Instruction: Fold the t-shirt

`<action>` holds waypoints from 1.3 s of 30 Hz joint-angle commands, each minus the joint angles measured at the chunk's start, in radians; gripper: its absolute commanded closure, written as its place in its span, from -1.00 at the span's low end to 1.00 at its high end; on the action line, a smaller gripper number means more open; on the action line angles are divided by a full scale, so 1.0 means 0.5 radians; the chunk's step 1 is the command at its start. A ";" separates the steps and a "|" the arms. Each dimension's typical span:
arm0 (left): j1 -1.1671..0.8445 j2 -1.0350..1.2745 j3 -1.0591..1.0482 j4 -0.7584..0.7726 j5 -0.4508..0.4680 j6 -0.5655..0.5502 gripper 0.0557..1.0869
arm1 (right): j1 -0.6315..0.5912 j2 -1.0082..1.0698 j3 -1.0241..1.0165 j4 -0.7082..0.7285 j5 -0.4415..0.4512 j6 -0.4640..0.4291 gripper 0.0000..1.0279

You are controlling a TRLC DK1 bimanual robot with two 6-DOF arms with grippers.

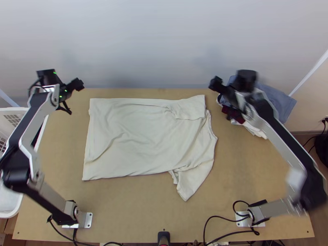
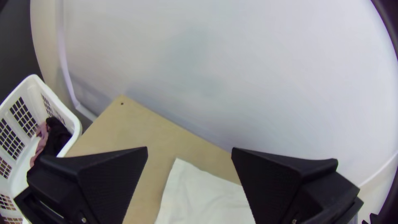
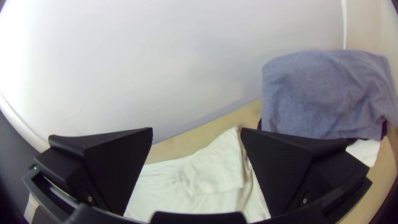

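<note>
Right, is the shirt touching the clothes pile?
Apart. The top view shows it plainly: a strip of bare table lies between the shirt and the pile.

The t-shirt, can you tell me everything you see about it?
The shirt is cream-white and looks soft and thin. It lies mostly flat on the table, with some wrinkles. In the top view, its left edge is nearly straight. A flap, maybe a sleeve, lies at the upper right; another flap sticks out at the lower right. The left pincer and right pincer aren't touching it.
</note>
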 commanded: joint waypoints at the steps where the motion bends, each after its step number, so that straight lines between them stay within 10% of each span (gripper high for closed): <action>1: -0.040 -0.248 -0.150 -0.028 0.024 0.045 -0.91 | 0.046 -0.318 -0.174 -0.246 -0.074 0.176 -0.71; 13: -0.071 -0.696 -0.475 -0.098 0.024 0.122 -0.91 | -0.049 -1.097 -1.186 -0.626 -0.586 0.360 -0.65; 17: -0.083 -0.739 -0.496 -0.123 0.024 0.125 -0.91 | -0.052 -1.140 -1.389 -0.675 -0.623 0.360 0.22; 39: -0.114 -0.902 -0.594 -0.197 0.021 0.140 -0.91 | 0.074 -0.619 -1.653 -0.635 -0.795 0.265 0.13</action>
